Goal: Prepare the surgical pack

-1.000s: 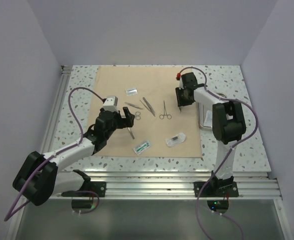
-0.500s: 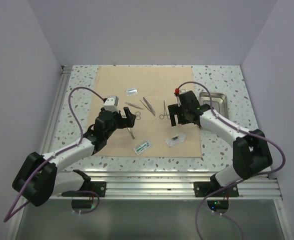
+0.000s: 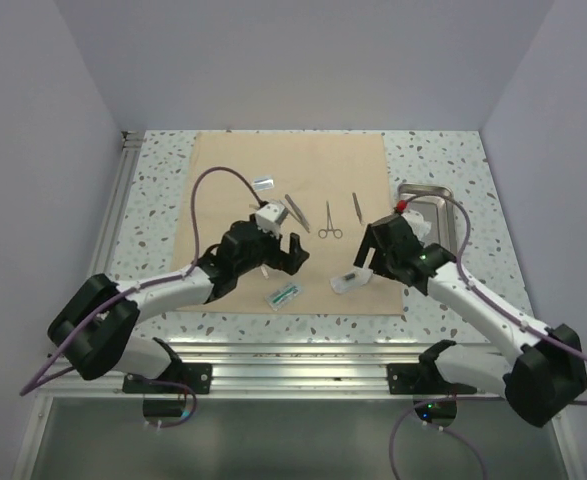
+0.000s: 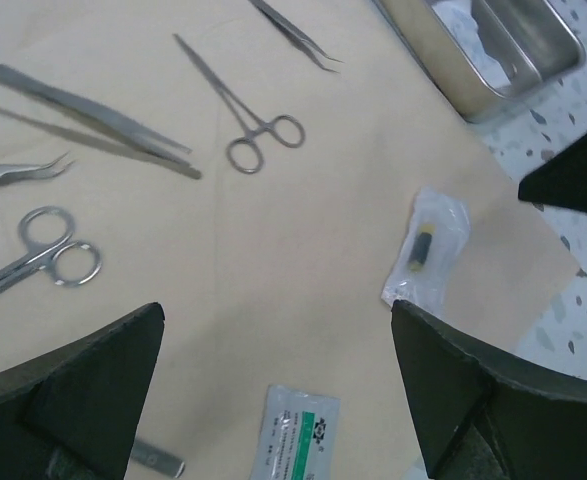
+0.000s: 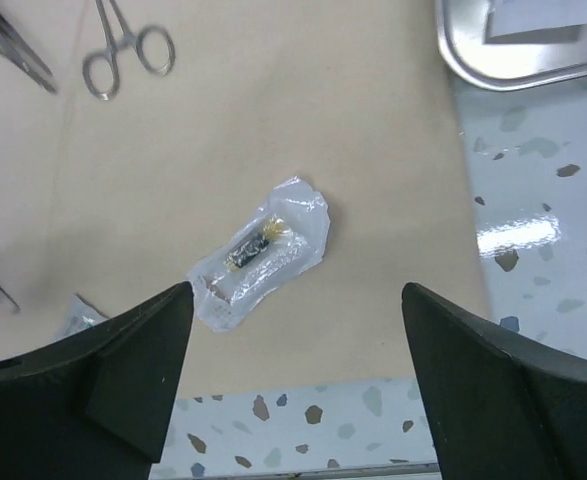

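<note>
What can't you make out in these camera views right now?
Scissors: left wrist view, blades cut off by left edge.
Green-labelled packet: left wrist view, print too small, bottom edge clips it.
Steel tray: right wrist view, top edge cuts it; contents unclear.
Clear packet: right wrist view, dark item inside too small to identify.

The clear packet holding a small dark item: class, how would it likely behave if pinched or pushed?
The clear packet looks like thin crinkled film, so probably floppy and light. Its glossy surface may slip on the cloth. Lying flat, it shouldn't roll.
</note>
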### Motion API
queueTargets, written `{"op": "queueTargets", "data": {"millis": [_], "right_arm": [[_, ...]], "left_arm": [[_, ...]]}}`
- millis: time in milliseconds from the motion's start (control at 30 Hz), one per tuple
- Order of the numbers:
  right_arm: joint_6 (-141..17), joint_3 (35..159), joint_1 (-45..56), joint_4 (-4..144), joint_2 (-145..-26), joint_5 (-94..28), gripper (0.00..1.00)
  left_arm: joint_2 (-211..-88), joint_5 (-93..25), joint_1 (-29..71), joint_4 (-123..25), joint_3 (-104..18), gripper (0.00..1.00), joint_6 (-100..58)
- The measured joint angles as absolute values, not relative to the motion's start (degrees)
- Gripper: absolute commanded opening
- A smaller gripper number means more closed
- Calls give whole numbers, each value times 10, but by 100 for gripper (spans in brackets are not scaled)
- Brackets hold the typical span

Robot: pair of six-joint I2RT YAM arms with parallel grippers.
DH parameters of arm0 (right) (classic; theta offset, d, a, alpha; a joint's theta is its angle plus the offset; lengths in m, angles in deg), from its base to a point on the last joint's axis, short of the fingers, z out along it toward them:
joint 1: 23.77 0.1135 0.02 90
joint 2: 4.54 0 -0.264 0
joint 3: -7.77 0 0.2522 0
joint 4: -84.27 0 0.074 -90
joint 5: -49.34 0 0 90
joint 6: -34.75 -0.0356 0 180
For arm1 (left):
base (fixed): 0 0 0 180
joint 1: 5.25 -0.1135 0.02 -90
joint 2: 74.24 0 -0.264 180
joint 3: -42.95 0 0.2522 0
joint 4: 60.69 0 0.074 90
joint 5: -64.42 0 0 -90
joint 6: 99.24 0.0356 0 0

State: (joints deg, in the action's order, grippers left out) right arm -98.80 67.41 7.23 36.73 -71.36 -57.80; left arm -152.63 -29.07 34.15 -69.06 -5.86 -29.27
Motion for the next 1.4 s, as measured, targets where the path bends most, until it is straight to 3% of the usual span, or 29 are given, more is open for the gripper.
{"op": "queueTargets", "data": {"millis": [233, 533, 867, 1033, 1267, 1400], "right_arm": [[-1068, 694, 72, 322, -572, -704, 96], [-1070, 760, 71, 269, -594, -775, 99], [-1066, 759, 69, 267, -567, -800, 99], [-1066, 757, 65, 267, -559, -810, 98], [-1067, 746, 62, 267, -558, -817, 98], [-1067, 745, 61, 267, -557, -817, 98]], "left_arm": [[-1655, -307, 449, -648, -183, 95, -199], [-1781, -284, 521, -542, -324, 89, -126], [-1861, -266, 523, -464, -382, 80, -111], [-1867, -275, 526, -457, -389, 64, -109], [-1868, -288, 534, -458, -390, 33, -101], [-1868, -309, 534, -458, -390, 21, -101]]}}
